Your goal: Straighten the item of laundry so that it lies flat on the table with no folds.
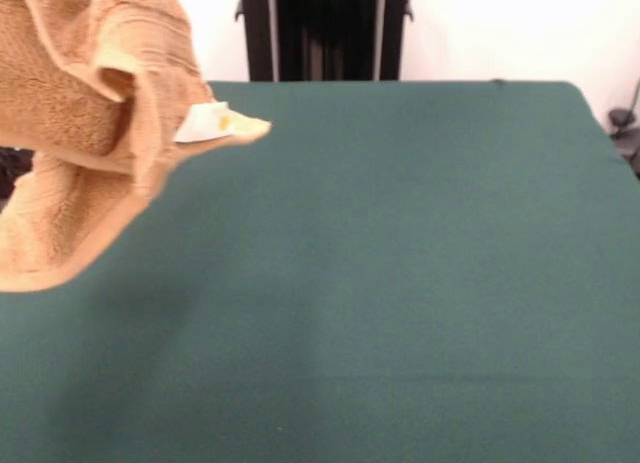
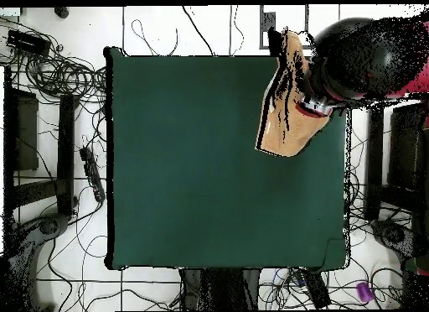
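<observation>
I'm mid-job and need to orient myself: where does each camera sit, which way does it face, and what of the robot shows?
Front view: across the table from the robot, facing its pedestal; the bunched towel hangs at left; no arm shows.
Overhead view: above, looking straight down; the arm reaches over the far right corner, where the towel hangs; its end effector is partly hidden.
Shared: towel and green table.

A large rectangular bench (image 2: 209,183) covered in dark green cloth fills the middle. Over its top right corner hangs a crumpled orange-tan terry towel (image 2: 281,128), partly past the edge. The rounded black and red arm (image 2: 369,57) overlaps the towel's right side.
</observation>
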You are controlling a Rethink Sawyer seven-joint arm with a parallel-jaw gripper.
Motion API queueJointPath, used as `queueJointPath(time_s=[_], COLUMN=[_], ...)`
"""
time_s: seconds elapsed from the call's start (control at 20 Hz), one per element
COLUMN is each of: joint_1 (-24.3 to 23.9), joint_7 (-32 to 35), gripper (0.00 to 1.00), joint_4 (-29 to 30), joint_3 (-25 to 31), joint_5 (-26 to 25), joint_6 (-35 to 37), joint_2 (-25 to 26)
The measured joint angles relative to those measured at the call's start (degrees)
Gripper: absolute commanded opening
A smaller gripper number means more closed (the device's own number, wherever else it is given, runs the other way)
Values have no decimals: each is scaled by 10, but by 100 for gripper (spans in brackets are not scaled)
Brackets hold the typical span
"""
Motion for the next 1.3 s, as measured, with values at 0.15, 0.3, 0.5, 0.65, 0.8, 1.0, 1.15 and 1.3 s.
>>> queueJointPath(time_s=[0.15, 0.3, 0.5, 0.65, 0.8, 1.0, 1.15, 1.3], joint_1=[-8, -14, -23, -30, -39, -51, -60, -69], joint_7=[0, 0, 0, 0, 0, 0, 0, 0], gripper=[0, 0, 0, 0, 0, 0, 0, 0], joint_4=[0, 0, 2, 5, 14, 32, 47, 63], joint_3=[0, 0, 0, 0, 0, 0, 0, 0], joint_5=[0, 0, 0, 0, 0, 0, 0, 0], joint_6=[0, 0, 0, 0, -5, -13, -20, -31], joint_2=[0, 0, -1, -3, -6, -8, -11, -17])
